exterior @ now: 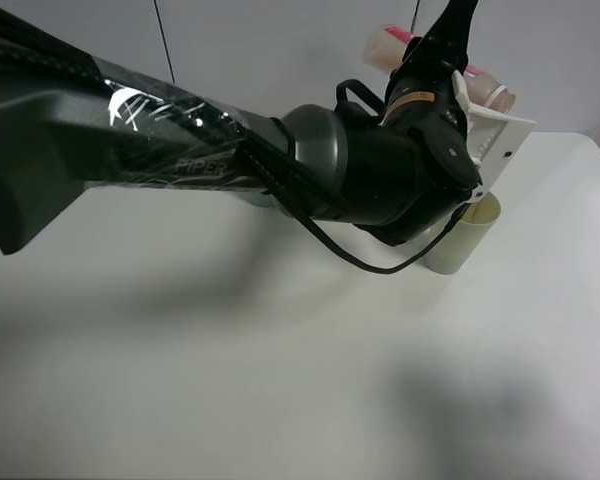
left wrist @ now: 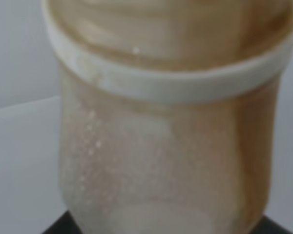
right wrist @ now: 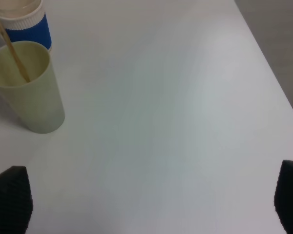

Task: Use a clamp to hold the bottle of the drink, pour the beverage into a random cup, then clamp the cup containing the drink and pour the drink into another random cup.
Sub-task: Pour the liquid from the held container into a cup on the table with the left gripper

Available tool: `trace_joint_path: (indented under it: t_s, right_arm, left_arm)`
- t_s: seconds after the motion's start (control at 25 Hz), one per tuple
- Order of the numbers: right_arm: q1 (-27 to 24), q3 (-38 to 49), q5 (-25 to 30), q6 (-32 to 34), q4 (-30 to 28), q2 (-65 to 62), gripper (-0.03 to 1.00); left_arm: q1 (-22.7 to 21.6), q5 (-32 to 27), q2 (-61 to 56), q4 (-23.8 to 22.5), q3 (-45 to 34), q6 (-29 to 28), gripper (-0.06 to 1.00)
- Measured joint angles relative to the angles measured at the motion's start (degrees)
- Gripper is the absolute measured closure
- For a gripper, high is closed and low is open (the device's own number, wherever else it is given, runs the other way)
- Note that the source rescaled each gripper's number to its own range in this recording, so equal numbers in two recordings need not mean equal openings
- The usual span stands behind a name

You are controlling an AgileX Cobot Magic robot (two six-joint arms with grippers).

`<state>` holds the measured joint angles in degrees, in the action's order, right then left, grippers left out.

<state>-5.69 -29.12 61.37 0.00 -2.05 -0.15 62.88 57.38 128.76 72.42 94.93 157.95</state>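
Note:
My left gripper [exterior: 458, 95], a black clamp with a white bracket, is shut on the bottle of the drink [exterior: 392, 45] and holds it tipped above the table at the back right. The left wrist view is filled by the bottle [left wrist: 171, 146], with brown beverage [left wrist: 185, 29] inside. A thin brown stream [right wrist: 12, 51] runs into the pale yellow-green cup [right wrist: 31, 97], which stands under the bottle's mouth [exterior: 465, 235]. The blue-banded cup [right wrist: 31, 30] stands just behind it. My right gripper [right wrist: 149, 200] is open, empty, and apart from both cups.
The left arm [exterior: 180, 150] stretches across the upper half of the exterior view and hides the table beneath it. A sliver of teal [exterior: 264, 198] shows under the arm. The white table [exterior: 280, 380] ends at an edge on the right [right wrist: 278, 87].

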Motion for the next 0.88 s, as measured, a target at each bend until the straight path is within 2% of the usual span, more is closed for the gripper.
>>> trace_joint_path:
  t_s: [0.52,0.88]
  right_arm:
    - [0.0,0.0,0.0,0.0,0.0,0.0,-0.02]
    - [0.0,0.0,0.0,0.0,0.0,0.0,-0.02]
  left_arm:
    - [0.0,0.5,0.0,-1.6,0.0,0.1,0.88]
    - [0.0,0.7,0.0,-2.7,0.0,2.4,0.88]
